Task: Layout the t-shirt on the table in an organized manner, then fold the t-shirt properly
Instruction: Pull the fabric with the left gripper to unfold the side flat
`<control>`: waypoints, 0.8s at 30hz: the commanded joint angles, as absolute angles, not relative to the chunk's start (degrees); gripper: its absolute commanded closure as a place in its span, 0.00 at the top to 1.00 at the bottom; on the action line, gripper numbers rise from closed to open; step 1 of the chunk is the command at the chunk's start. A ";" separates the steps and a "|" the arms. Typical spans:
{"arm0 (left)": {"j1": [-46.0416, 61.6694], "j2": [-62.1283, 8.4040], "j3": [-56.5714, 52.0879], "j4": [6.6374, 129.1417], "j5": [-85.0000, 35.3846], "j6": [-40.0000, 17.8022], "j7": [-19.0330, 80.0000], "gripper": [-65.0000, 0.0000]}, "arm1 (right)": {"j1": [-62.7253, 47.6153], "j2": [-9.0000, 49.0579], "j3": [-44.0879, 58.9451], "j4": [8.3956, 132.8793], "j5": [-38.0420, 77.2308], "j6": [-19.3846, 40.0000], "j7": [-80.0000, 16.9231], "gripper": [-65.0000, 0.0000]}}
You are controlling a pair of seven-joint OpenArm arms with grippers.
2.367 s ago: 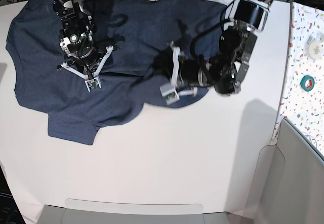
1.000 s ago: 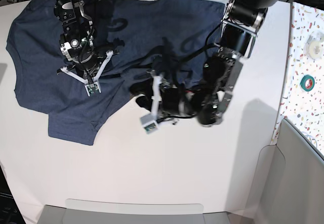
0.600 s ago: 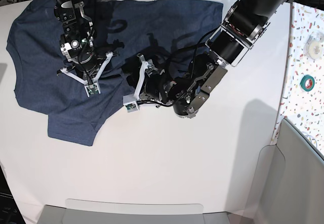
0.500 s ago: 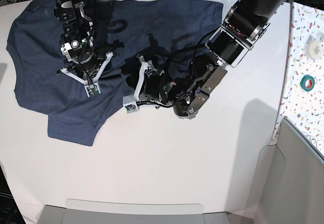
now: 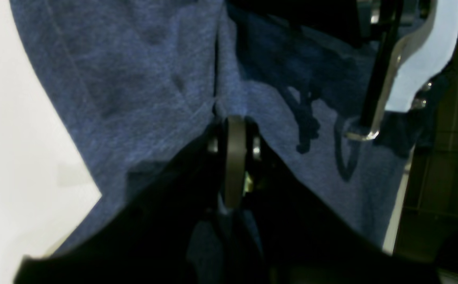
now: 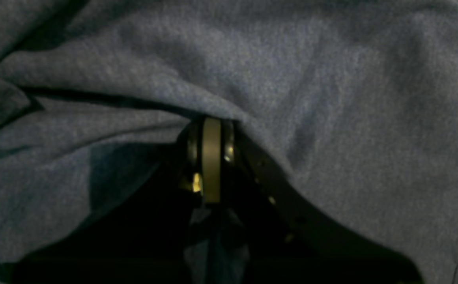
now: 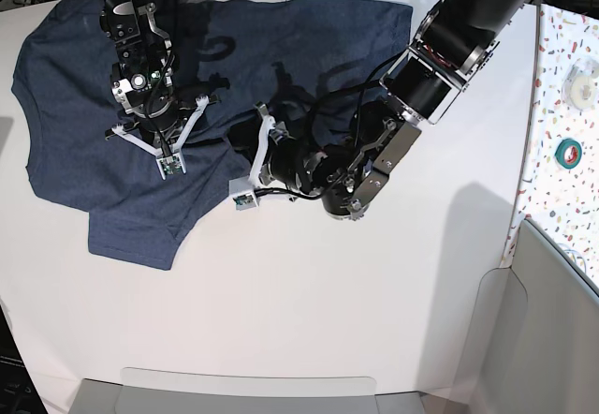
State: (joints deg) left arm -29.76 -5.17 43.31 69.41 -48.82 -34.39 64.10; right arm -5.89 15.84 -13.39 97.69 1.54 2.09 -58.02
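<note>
My left claw [image 5: 232, 130] has just snapped shut on the t-shirt [image 7: 281, 49], pinching a fold near its lower edge. My right claw [image 6: 212, 134] pinches cloth too. The shirt lies bunched on the table [image 7: 374, 311], so now I can pull it flat.

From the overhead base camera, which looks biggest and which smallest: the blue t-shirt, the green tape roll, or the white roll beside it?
1. t-shirt, by far.
2. white roll.
3. green tape roll.

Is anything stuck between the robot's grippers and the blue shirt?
No. The left gripper and right gripper are each shut on the t-shirt fabric, with nothing visible in between.
</note>
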 commanded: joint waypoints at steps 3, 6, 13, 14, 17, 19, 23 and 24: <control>-31.60 -5.05 34.33 70.55 -49.89 -34.51 63.25 0.00 | -8.13 16.04 -13.67 94.11 3.38 3.21 -67.65 0.00; -31.78 -5.05 25.54 70.29 -49.89 -34.42 63.25 0.00 | -8.13 15.96 -13.67 94.11 3.38 3.21 -67.65 0.00; -31.87 -5.05 8.04 70.02 -49.80 -34.07 62.11 0.00 | -8.22 15.96 -13.67 94.02 3.38 3.21 -67.65 0.00; -31.87 -5.05 6.02 70.02 -49.80 -32.57 61.14 0.00 | -8.22 15.96 -13.67 94.02 3.38 3.21 -67.65 0.00; -31.60 -6.11 1.98 70.02 -49.80 -25.89 57.45 0.00 | -8.13 15.96 -13.67 94.02 3.38 3.21 -67.65 0.00; -31.43 -6.99 0.13 70.02 -49.80 -20.70 52.97 0.00 | -8.13 15.96 -13.67 94.02 3.38 3.21 -67.65 0.00; -29.49 -8.66 -0.48 68.09 -49.80 -15.52 44.44 0.00 | -8.13 15.96 -13.67 94.11 3.38 3.21 -67.65 0.00; -29.32 -8.84 -0.48 67.30 -49.80 -14.81 43.21 0.00 | -8.13 15.96 -13.67 94.11 3.38 3.21 -67.65 0.00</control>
